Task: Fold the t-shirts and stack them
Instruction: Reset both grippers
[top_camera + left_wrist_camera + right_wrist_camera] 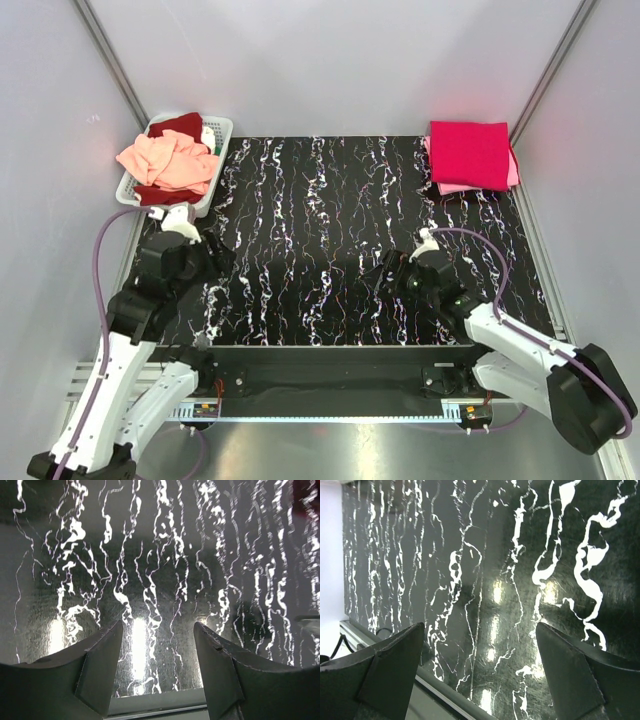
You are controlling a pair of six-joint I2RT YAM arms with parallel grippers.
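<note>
You have two folded t-shirts already stacked at the far right corner of the counter [330, 200]: the crimson-red t-shirt [469, 153] lies flat on top, and the light pink t-shirt [513, 172] shows only as a thin edge along its right and near sides. Something peeks out under the stack's near left corner; you cannot tell what it is.

At the far left corner stands the white basket [222, 128]. In it the peach t-shirt [168, 161] lies crumpled on top, spilling a little over the left rim, with the maroon t-shirt [180, 124] bunched beneath it, visible at the far end and again at the near end.

Your left claw [157, 667] hovers over bare counter near the left edge, just on the near side of the basket, its jaws partly apart and gripping nothing. Your right claw [480, 672] sits over the near right part of the counter, well apart from the folded stack, jaws spread wide and empty. Both wrist views show only the black, white-veined surface between the fingers.
</note>
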